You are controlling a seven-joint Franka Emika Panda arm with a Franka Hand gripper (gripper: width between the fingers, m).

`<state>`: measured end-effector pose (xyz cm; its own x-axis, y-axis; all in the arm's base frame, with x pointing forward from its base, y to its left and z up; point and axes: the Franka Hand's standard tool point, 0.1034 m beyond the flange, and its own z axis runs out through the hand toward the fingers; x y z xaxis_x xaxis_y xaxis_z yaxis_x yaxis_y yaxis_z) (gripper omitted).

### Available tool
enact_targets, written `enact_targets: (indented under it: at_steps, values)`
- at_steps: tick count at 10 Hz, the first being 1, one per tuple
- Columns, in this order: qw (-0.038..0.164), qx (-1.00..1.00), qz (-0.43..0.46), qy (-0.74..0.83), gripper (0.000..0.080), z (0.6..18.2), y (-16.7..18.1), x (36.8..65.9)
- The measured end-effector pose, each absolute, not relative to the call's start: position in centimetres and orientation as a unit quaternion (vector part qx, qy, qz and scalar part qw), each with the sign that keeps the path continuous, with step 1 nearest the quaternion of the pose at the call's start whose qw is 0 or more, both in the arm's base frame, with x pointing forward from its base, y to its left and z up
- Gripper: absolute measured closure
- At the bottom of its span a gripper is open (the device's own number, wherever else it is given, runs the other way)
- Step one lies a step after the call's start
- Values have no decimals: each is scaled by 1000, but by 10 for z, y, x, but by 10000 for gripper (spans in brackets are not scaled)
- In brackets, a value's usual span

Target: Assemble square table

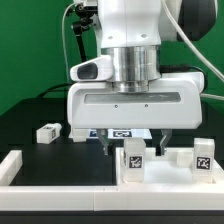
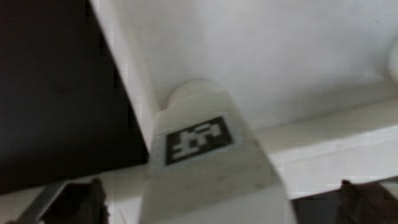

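A white Franka robot arm (image 1: 135,40) fills the upper centre of the exterior view, reaching down over a black table surface (image 1: 40,110). Its wide white two-finger gripper (image 1: 134,146) hangs at mid-frame with its dark fingers spread apart, clamped on nothing.

The white plastic square tabletop with a raised rim (image 1: 170,172) lies at lower right. A long white fence bar (image 1: 20,168) runs across the lower left. A thin flat white marker board (image 1: 122,133) lies under the gripper.

One small white tagged block leg (image 1: 133,152) stands on the tabletop between the fingers. A second leg (image 1: 203,155) stands at the tabletop's right end. A third leg (image 1: 47,131) lies at middle left with a fourth beside it.

The wrist view shows the first leg (image 2: 205,150) between the fingers (image 2: 63,205), with clear gaps on both sides.
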<state>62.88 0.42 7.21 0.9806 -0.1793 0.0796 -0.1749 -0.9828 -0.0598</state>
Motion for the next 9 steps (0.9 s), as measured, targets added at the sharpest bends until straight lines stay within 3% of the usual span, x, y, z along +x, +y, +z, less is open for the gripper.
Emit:
enact_targets:
  at_steps: [2,4,7,9]
  values:
    - [26,-995,-42,90,178,71,4,629]
    - [30,-989,-40,143,514,71,5,628]
    - [35,-960,-35,276,511,70,3,629]
    - [39,-891,-12,453,511,69,0,630]
